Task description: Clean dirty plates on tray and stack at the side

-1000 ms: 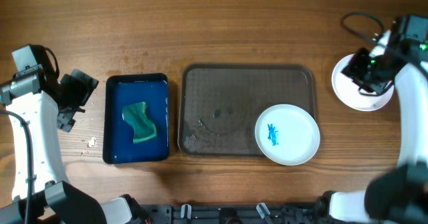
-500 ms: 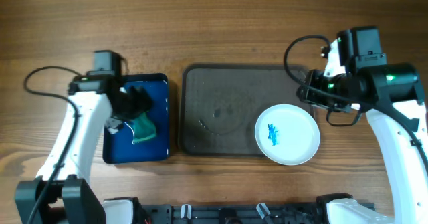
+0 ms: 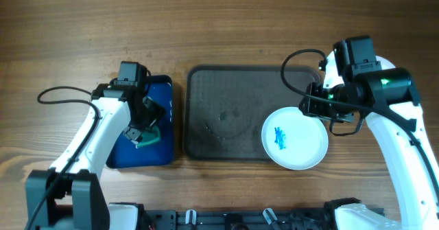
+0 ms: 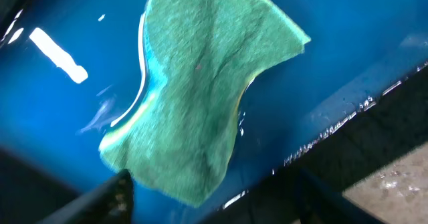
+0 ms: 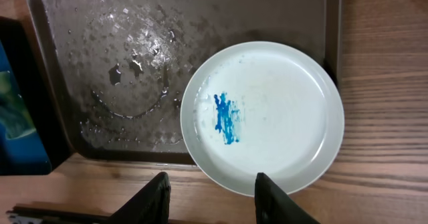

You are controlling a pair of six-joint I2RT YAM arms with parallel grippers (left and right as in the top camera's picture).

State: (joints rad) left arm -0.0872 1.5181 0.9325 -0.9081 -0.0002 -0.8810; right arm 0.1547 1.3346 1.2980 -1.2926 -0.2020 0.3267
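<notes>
The plate (image 3: pixel 295 138) sits at the tray's (image 3: pixel 226 86) right near corner, and its rim hangs over the tray's near edge onto the wooden surface (image 3: pixel 219 24). Treat it as stiff, smooth and probably breakable. With the blue smear (image 5: pixel 225 119) and the water drops (image 5: pixel 134 63) on the tray beside it, expect it to slide under a wipe. The overhanging rim is your best place to pinch or steady it. Your right fingers (image 5: pixel 155 197) are spread apart and hold nothing, hovering above the plate's far rim.

The sponge (image 4: pixel 207 90) lies in the blue basin (image 3: pixel 164 96) just left of the tray. It looks soft, soaked and floppy, so grip it across the middle. Your left fingers (image 4: pixel 114 194) are open on either side of its lower end, not yet closed on it.

Mind the basin wall facing the tray, the tray's raised rim, and the right arm's cable (image 3: pixel 295 58) looping over the tray's far right corner.
</notes>
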